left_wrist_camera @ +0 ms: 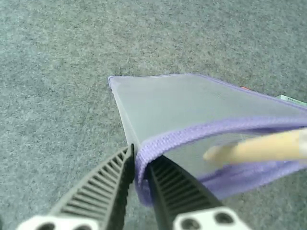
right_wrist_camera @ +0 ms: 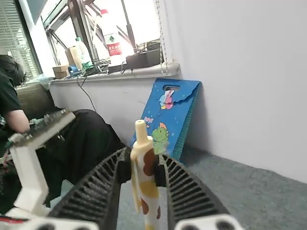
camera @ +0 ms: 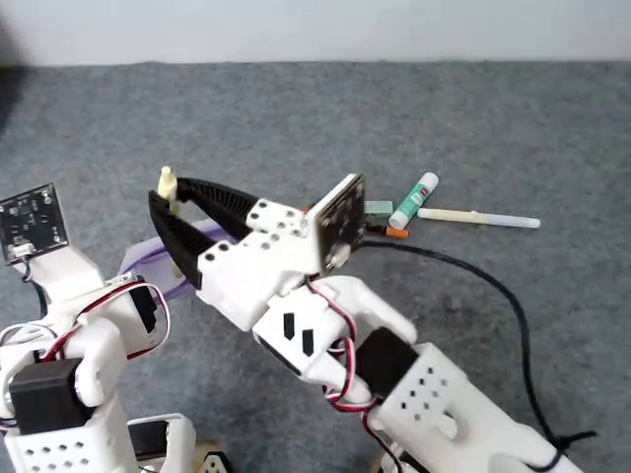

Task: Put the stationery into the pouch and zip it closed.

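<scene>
Here, by the near left corner of the grey surface (camera: 493, 128), the left tool (left_wrist_camera: 140, 158) is nearly shut, pinching the purple rim of the pouch (left_wrist_camera: 192, 105) at one end of its open mouth. The pouch (camera: 148, 258) is translucent with purple edging and is held up by its rim, mostly hidden under the arms in the high view. Just right of it, the right tool (camera: 166, 202) hangs above the pouch, clamped narrow on a cream pen (right_wrist_camera: 146, 191) with brown and yellow spots. The pen's pale end (left_wrist_camera: 259, 148) shows at the pouch mouth, between the two purple rims. Farther right, about mid-surface, a glue stick (camera: 414, 200) with a green label lies tilted, and just beside it a long pale stick (camera: 480, 218) points toward the right edge.
</scene>
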Action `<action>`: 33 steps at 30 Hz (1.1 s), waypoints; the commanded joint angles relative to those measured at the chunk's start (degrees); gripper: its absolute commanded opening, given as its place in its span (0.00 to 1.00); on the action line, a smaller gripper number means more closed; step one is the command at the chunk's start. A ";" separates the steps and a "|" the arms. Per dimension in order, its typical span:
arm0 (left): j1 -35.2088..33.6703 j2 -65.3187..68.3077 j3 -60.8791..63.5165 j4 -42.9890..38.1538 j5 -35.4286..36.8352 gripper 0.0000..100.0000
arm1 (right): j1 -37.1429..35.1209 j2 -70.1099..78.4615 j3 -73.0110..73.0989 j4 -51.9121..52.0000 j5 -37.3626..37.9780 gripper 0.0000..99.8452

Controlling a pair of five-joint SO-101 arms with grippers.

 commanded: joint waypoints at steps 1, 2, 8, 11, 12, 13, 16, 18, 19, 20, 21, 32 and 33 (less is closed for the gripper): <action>-0.53 -0.18 -2.33 -0.18 0.62 0.01 | -0.22 -0.40 5.10 -6.73 4.13 0.01; -0.53 -0.18 -2.33 -0.18 0.62 0.01 | -0.22 -0.40 6.24 -7.60 5.10 0.01; -0.53 -0.18 -2.33 -0.18 0.62 0.01 | -0.40 -0.40 6.86 -7.78 6.68 0.08; -0.53 -0.18 -2.33 -0.18 0.62 0.01 | -0.40 -0.66 6.24 -6.20 6.68 0.17; -0.53 -0.18 -2.33 -0.18 0.62 0.01 | -0.40 -1.27 5.63 -5.14 6.68 0.19; -0.53 -0.18 -2.33 -0.18 0.62 0.01 | -0.40 -2.07 4.92 -4.09 6.68 0.19; -0.53 -0.18 -2.33 -0.18 0.62 0.01 | -0.31 -5.23 2.46 0.13 6.68 0.16; -0.53 -0.18 -2.33 -0.18 0.62 0.01 | -0.13 -7.43 0.18 5.23 6.68 0.14; -0.53 -0.18 -2.33 -0.18 0.62 0.01 | 0.75 -8.22 -1.05 8.48 6.68 0.13; -0.53 -0.18 -2.33 -0.18 0.62 0.01 | 2.07 -8.84 -2.20 11.82 6.59 0.12; -0.53 -0.18 -2.33 -0.18 0.62 0.01 | 3.74 -9.36 -3.34 14.90 6.42 0.10; -0.53 -0.18 -2.33 -0.18 0.62 0.01 | 31.16 -2.51 -10.90 41.27 13.27 0.04; -0.53 -0.18 -2.33 -0.18 0.62 0.01 | 33.01 -1.19 -11.43 43.47 15.38 0.04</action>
